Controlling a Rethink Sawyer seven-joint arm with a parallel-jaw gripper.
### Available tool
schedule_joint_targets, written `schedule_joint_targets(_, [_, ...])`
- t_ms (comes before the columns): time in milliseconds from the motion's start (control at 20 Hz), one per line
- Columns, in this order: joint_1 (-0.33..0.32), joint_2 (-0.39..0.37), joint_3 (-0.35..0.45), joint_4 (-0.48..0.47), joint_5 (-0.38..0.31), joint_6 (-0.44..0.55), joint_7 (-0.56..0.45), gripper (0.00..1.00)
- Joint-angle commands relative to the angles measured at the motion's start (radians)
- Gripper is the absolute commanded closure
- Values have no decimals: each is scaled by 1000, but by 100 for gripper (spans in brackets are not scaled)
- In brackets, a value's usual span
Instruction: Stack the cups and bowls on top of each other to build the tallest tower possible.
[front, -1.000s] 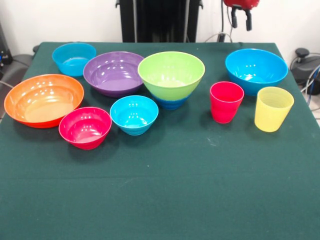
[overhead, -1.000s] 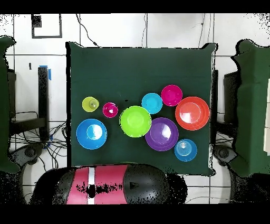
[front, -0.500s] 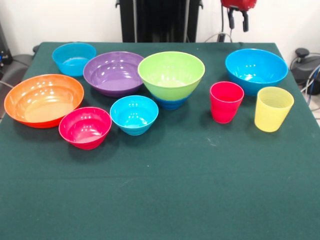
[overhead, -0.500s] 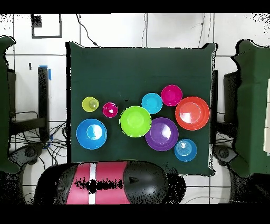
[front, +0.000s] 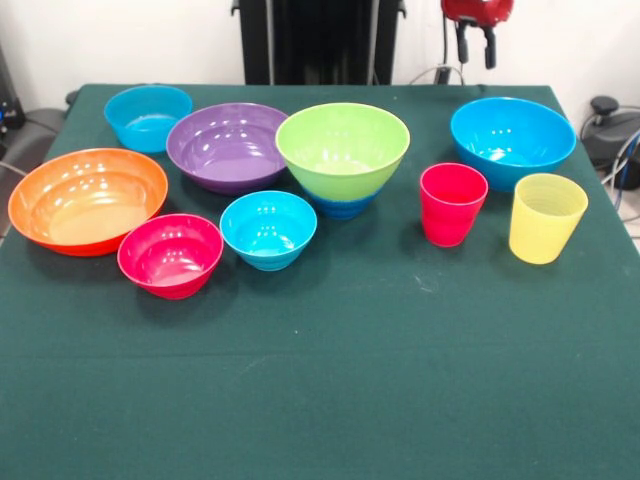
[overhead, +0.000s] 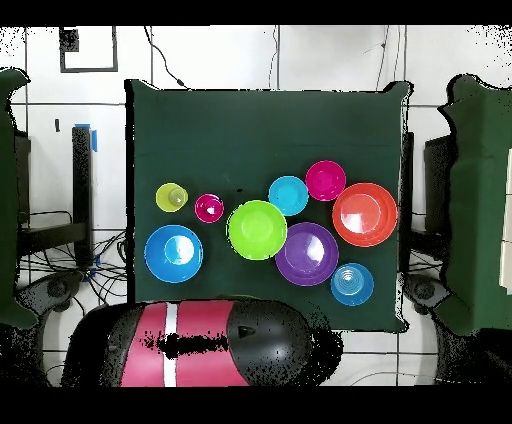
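Gripper is seen above the table far edge, jaws apparently parted and empty. Lime bowl is nested on a blue bowl; cups are left unstacked.

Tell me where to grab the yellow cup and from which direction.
Take the yellow cup by its rim, coming straight down from above with one finger inside the open mouth and one outside. It stands upright, mouth up, and tapers toward the base, so a side grip would likely slip. The red cup stands close beside it, so pinch the rim on the side away from it.
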Motion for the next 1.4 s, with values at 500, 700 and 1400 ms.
schedule_joint_targets(500, [76, 88, 56, -210, 135, -87, 225, 0])
schedule_joint_targets(700, [83, 118, 64, -229, 138, -107, 233, 0])
schedule_joint_targets(1400, [60, 126, 71, -224, 139, -136, 239, 0])
